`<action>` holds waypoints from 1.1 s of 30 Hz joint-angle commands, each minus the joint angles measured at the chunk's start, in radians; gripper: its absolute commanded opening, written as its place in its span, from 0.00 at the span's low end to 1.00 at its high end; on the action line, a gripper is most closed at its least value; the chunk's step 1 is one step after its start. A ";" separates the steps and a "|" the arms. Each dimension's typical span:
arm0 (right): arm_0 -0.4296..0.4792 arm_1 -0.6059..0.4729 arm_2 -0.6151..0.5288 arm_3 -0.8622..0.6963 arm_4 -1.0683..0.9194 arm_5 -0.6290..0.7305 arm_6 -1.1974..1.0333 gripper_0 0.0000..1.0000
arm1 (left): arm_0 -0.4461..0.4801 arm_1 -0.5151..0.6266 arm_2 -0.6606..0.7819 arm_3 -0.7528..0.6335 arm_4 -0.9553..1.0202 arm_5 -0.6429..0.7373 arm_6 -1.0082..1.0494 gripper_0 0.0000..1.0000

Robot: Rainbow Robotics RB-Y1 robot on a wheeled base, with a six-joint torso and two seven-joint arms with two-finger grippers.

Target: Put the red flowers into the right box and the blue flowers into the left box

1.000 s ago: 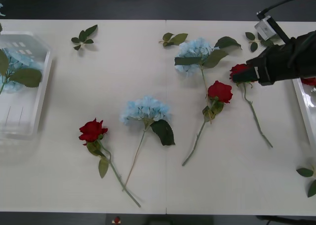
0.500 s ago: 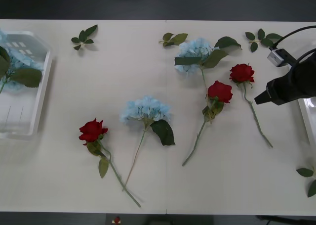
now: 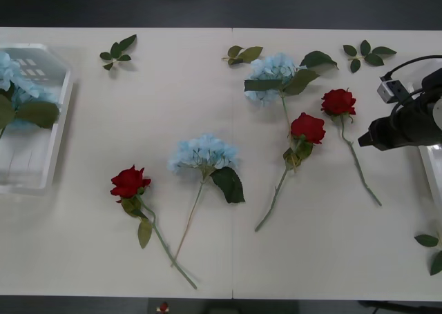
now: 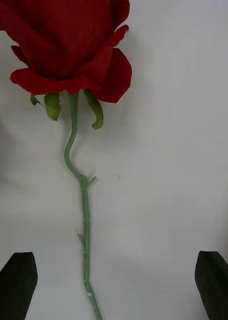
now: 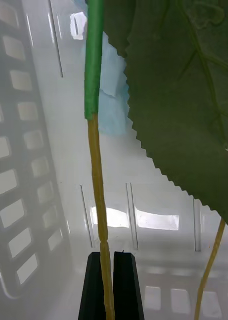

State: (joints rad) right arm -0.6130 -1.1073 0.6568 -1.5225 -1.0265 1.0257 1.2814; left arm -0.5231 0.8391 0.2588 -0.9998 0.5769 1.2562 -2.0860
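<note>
Three red flowers lie on the white table: one [image 3: 338, 101] at the right, one [image 3: 308, 128] beside it, one [image 3: 129, 182] at front left. My right gripper [image 3: 365, 140] hovers just right of the rightmost rose's stem. It is open [image 4: 114, 292], and in the right wrist view that rose [image 4: 68, 45] and its stem [image 4: 84, 215] run between the black fingers [image 4: 16, 285] without touching them. Two blue flowers [image 3: 275, 71] [image 3: 204, 152] lie mid-table. My left gripper [image 5: 107, 287] is shut on a blue flower's stem [image 5: 96, 165] over the left box [image 3: 59, 145], where a blue head [image 3: 10, 69] shows. The right box [image 3: 430, 163] peeks in at the right edge.
Loose green leaf sprigs lie at the back left [image 3: 117, 50], back middle [image 3: 243, 52], back right [image 3: 366, 54] and front right [image 3: 431, 248]. A large green leaf [image 5: 179, 100] hangs close to the left wrist camera. The table's front middle is bare.
My right arm has drawn back to the right and toward the front, uncovering the rightmost rose. The blue flower at the left box has shifted slightly.
</note>
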 commanded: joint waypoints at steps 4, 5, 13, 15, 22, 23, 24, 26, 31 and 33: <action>-0.067 0.078 -0.020 0.096 0.048 -0.038 0.016 0.92 | 0.000 0.038 0.023 -0.025 0.020 -0.014 0.014 1.00; -0.070 0.090 -0.020 0.110 0.057 -0.045 0.021 0.92 | 0.000 0.040 0.030 -0.033 0.023 -0.012 0.000 1.00; -0.093 0.167 -0.019 0.197 0.115 -0.095 0.039 0.92 | 0.000 0.040 0.152 -0.123 0.100 0.097 -0.075 1.00; -0.102 0.182 -0.003 0.219 0.120 -0.113 0.042 0.92 | 0.000 0.040 0.175 -0.164 0.139 0.167 -0.083 1.00; -0.143 0.213 0.070 0.300 0.117 -0.187 0.044 0.92 | 0.000 0.040 0.174 -0.322 0.265 0.391 -0.029 1.00; -0.143 0.216 0.070 0.305 0.117 -0.191 0.044 0.92 | -0.001 0.038 0.171 -0.330 0.270 0.399 -0.025 1.00; -0.145 0.228 0.070 0.320 0.123 -0.202 0.044 0.92 | -0.001 0.040 0.151 -0.370 0.301 0.440 0.024 1.00; -0.148 0.241 0.072 0.334 0.126 -0.211 0.049 0.92 | -0.001 0.038 0.126 -0.413 0.328 0.477 0.086 1.00; -0.149 0.254 0.072 0.349 0.131 -0.220 0.053 0.91 | 0.000 0.040 0.053 -0.514 0.400 0.555 0.284 1.00; -0.149 0.257 0.072 0.349 0.131 -0.220 0.056 0.89 | 0.000 0.038 0.010 -0.563 0.442 0.588 0.389 1.00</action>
State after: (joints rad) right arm -0.7383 -0.8467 0.7286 -1.1635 -0.9054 0.8152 1.2941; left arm -0.5231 0.8392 0.2959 -1.4936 0.9799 1.8116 -1.7641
